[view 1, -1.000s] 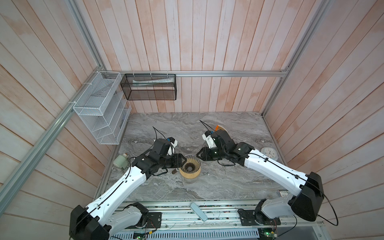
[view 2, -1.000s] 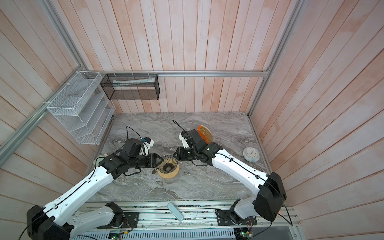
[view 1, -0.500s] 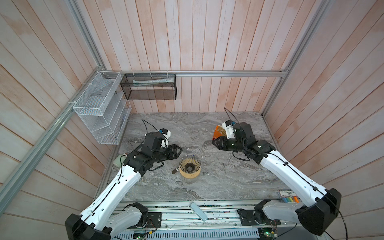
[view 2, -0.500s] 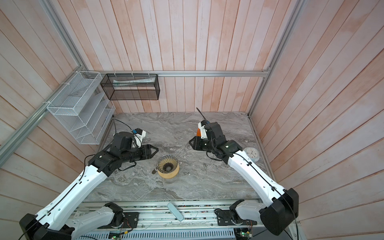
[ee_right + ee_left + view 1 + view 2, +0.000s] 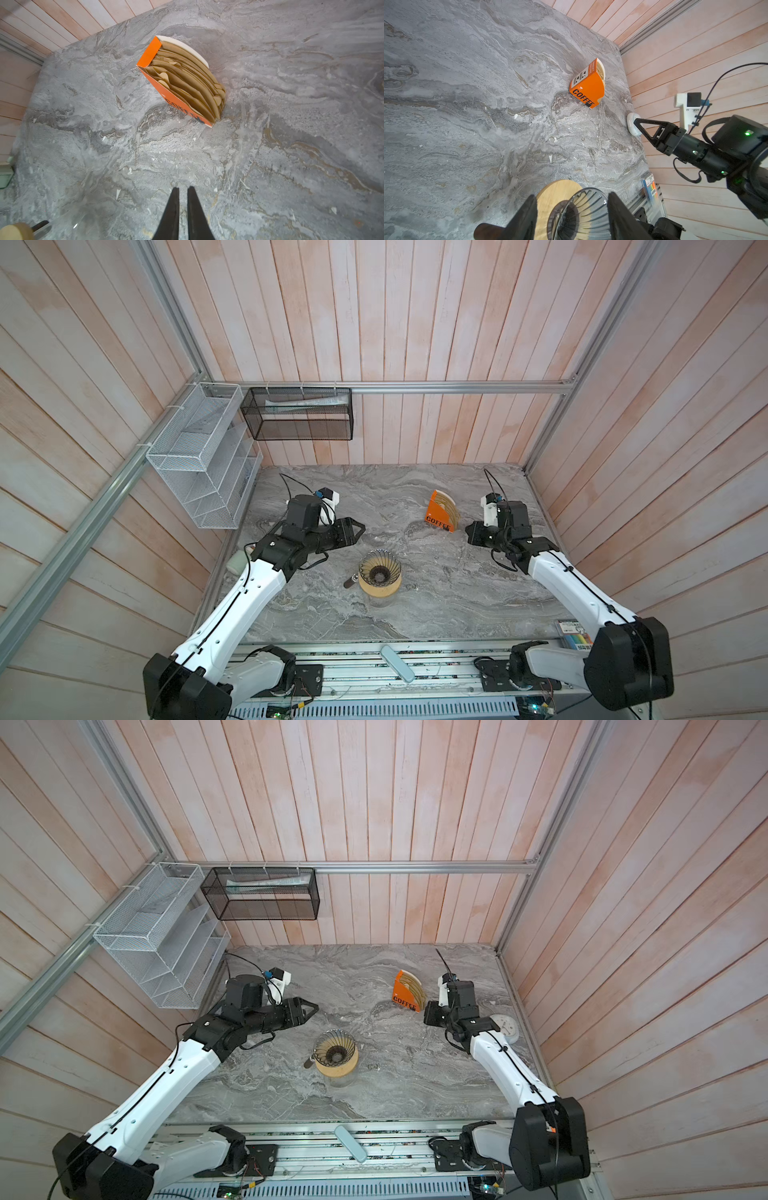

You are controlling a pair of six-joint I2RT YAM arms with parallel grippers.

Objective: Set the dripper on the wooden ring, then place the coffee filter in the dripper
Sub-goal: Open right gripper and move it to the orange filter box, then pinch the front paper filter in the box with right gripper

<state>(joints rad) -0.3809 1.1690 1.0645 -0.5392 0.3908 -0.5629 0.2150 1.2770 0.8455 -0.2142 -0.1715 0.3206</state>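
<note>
Right claw (image 5: pixel 182 188) is closed on nothing; left claw (image 5: pixel 360 527) gapes, empty. Smoky ribbed dripper (image 5: pixel 379 570) stands tip down, mouth up. Tan coffee filters (image 5: pixel 187 83) stand on edge in orange stand (image 5: pixel 151 52), 1 o'clock from it.

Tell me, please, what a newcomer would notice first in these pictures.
The orange stand lettered COFFEE, full of tan paper filters, stands toward the back right of the grey marble table. In the middle sits the smoky ribbed dripper on a wooden ring, with no filter in it.
</note>
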